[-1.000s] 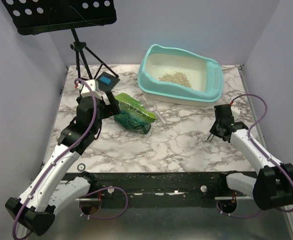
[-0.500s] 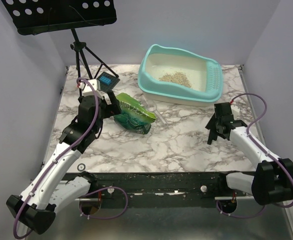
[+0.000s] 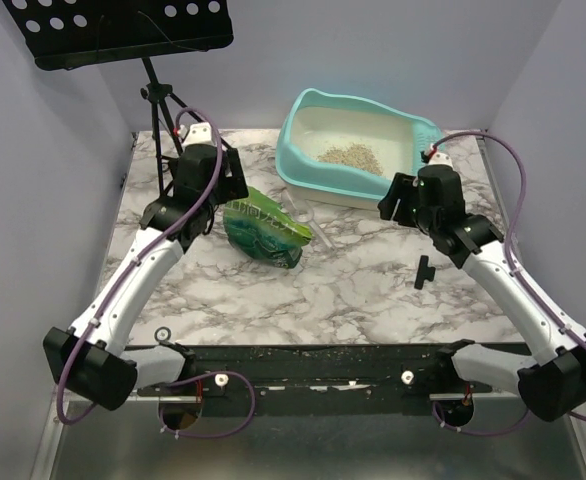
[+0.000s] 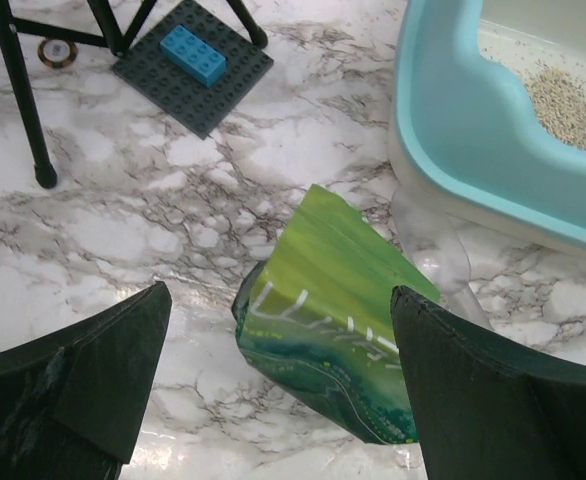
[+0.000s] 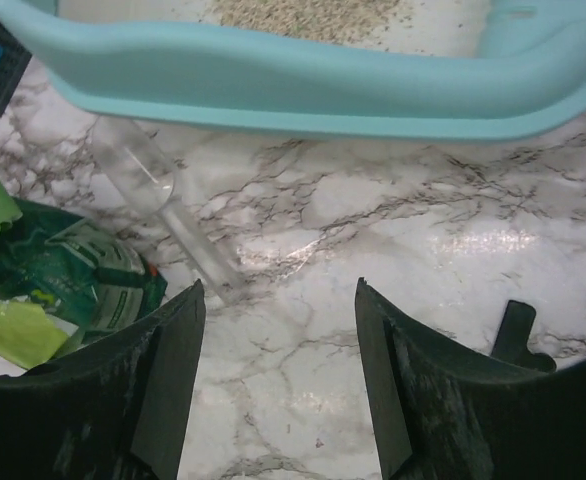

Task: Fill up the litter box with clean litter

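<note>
Grey-veined marble table (image 3: 353, 290). The rounded turquoise plastic litter box (image 3: 345, 190) sits at its far right, with grainy tan litter (image 3: 350, 156) heaped inside. A crinkled green foil bag (image 3: 263, 228) lies nearby. Both the left gripper (image 4: 280, 292) and right gripper (image 5: 278, 288) gape, empty.

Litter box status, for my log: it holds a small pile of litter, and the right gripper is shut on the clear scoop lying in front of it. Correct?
Not quite: the right gripper is open and empty. The right wrist view shows the clear scoop lying free on the marble table ahead of it. The litter box does hold a small pile of litter.
</note>
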{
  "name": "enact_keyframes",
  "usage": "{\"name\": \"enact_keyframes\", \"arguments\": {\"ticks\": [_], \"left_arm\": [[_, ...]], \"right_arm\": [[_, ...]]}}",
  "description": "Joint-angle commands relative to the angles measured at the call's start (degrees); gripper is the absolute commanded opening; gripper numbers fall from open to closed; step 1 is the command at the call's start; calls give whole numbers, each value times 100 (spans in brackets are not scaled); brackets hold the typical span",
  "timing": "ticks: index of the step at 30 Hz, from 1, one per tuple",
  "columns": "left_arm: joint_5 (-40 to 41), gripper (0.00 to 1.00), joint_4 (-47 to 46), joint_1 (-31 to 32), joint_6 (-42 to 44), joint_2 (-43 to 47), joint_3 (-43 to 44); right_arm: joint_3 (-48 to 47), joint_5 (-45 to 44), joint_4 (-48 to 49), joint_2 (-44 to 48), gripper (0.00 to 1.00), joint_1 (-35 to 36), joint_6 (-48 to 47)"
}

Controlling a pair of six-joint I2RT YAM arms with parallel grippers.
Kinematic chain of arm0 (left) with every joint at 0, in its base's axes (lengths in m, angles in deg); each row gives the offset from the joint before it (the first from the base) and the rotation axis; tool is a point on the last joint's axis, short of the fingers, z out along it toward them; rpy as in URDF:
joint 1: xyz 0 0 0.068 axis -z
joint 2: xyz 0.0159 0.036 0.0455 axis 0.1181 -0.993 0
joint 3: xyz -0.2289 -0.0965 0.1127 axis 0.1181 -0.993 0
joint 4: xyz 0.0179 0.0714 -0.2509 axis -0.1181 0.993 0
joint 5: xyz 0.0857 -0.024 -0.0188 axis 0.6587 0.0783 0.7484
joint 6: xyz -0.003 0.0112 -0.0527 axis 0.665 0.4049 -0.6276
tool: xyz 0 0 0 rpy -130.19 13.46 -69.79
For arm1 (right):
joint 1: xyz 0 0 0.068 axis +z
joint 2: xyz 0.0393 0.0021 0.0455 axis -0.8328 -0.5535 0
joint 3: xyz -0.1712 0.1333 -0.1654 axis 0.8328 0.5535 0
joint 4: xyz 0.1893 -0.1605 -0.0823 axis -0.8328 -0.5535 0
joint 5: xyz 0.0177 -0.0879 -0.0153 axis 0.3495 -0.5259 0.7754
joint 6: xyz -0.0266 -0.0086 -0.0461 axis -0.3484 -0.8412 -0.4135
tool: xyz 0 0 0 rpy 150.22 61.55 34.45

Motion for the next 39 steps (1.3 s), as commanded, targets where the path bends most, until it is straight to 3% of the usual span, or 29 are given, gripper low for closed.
{"name": "enact_keyframes", "arguments": {"ticks": [1, 9, 17, 25, 31, 36, 39], "left_arm": [[-541, 99, 446, -359, 521, -546, 759], [-3521, 99, 306, -1572, 751, -1600, 1059], [-5490, 99, 96, -1854, 751, -2515, 1174], [-6448, 99, -168, -1854, 698, -2499, 858], [-7495, 96, -1108, -1880, 478, -2200, 252], [-7926, 83, -1828, -1994, 233, -2086, -82], [-8050, 63, -2189, -2082, 171, -2085, -223]], "right_arm": [[-122, 342, -225, -334, 69, 234, -420], [300, 710, -14, -27, 70, 314, -517], [713, 913, 127, 359, 70, 437, -490], [933, 1097, 144, 509, 70, 454, -499], [793, 1571, 188, 404, 70, 516, -613], [678, 1914, 495, 404, 69, 621, -763], [547, 2283, 873, 316, 69, 683, -877]]}}
